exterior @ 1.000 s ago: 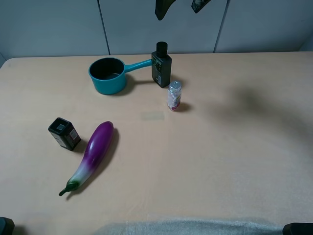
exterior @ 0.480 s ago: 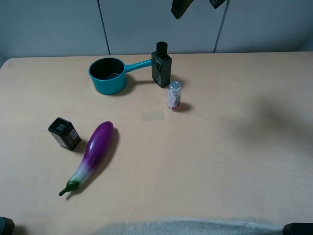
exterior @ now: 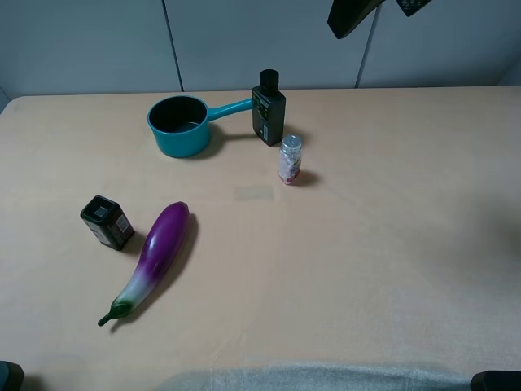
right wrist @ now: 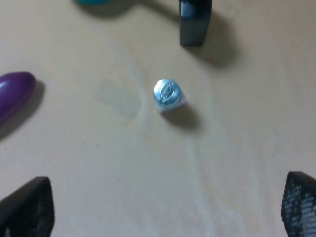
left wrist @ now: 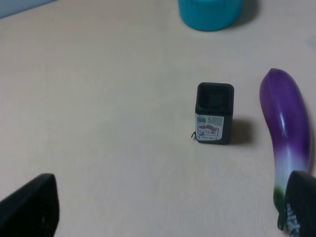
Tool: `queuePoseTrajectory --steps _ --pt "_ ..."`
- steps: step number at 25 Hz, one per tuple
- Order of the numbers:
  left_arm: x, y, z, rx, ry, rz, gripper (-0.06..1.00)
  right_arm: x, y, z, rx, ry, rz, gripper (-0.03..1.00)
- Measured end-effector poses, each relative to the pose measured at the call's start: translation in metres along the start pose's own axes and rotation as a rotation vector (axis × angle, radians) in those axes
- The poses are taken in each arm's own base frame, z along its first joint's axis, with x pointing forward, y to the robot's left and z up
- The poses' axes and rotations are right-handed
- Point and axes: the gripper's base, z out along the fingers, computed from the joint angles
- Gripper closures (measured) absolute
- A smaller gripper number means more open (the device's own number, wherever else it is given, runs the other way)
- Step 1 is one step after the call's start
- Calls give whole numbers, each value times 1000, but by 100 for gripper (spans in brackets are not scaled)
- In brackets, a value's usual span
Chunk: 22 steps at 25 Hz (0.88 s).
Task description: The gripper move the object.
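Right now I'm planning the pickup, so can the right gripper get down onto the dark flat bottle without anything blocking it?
Probably yes. The right gripper hangs open and high above the table, and the dark flat bottle stands upright with nothing over it. The teal pan's handle and the small clear bottle sit close beside it.

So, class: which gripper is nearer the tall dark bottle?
Right. The right gripper hangs high above the table's far edge, right of the dark bottle. The left gripper looks down on the black box, far from the bottle.
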Motion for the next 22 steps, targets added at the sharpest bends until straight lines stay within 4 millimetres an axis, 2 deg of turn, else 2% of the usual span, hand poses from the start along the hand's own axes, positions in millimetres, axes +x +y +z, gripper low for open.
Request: queuePoseTrajectory --steps 11,22 --pt "0 0 0 0 0 0 5 50 7 -54 27 -89 15 28" --pt "0 0 0 0 0 0 5 112 11 -68 49 -90 52 28"
